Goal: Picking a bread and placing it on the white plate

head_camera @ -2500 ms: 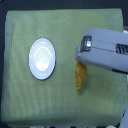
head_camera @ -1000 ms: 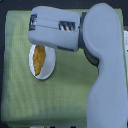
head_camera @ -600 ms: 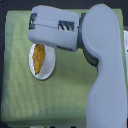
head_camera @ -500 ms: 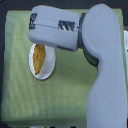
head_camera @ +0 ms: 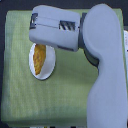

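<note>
The white plate sits on the green cloth, left of centre in the exterior view. The bread, a long golden-orange loaf, lies along the plate's left half. Its upper end runs under the arm. My gripper hangs directly over the plate's upper part, at the left end of the bulky grey arm. Its fingers are hidden beneath its own housing, so I cannot tell whether they are open or still hold the bread's top end.
A green cloth covers the table. The grey arm comes in from the lower right and hides most of the exterior view's right side. The cloth's dark edge runs along the left and the bottom.
Since 2.5 s ago the arm has swung from the exterior view's right to above the plate, bringing the bread with it. Over the last second nothing has visibly moved.
</note>
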Controlling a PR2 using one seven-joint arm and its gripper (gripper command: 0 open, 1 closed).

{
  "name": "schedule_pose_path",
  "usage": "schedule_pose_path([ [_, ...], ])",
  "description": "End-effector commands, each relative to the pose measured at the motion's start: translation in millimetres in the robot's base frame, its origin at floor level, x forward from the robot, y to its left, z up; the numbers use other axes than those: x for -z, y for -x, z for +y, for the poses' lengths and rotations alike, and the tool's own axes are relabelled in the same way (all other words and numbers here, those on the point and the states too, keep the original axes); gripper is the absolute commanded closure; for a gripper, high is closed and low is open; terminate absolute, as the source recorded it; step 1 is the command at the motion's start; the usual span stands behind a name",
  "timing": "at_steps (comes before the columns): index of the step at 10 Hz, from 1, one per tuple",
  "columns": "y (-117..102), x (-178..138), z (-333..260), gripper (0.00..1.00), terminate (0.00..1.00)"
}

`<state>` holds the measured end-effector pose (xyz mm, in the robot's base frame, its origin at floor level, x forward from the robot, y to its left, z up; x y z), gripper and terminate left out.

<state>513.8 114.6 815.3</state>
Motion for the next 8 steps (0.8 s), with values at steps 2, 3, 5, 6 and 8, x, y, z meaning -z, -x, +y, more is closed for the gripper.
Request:
schedule_pose_path([
  [2,14.4,1.6,-3.4,0.00,0.00],
  [3,15.0,1.5,-3.3,0.00,0.00],
  [5,16.7,1.4,-9.0,0.00,0.00],
  [6,18.0,1.6,-10.7,0.00,0.00],
  [8,20.6,-6.7,-11.8,0.00,0.00],
])
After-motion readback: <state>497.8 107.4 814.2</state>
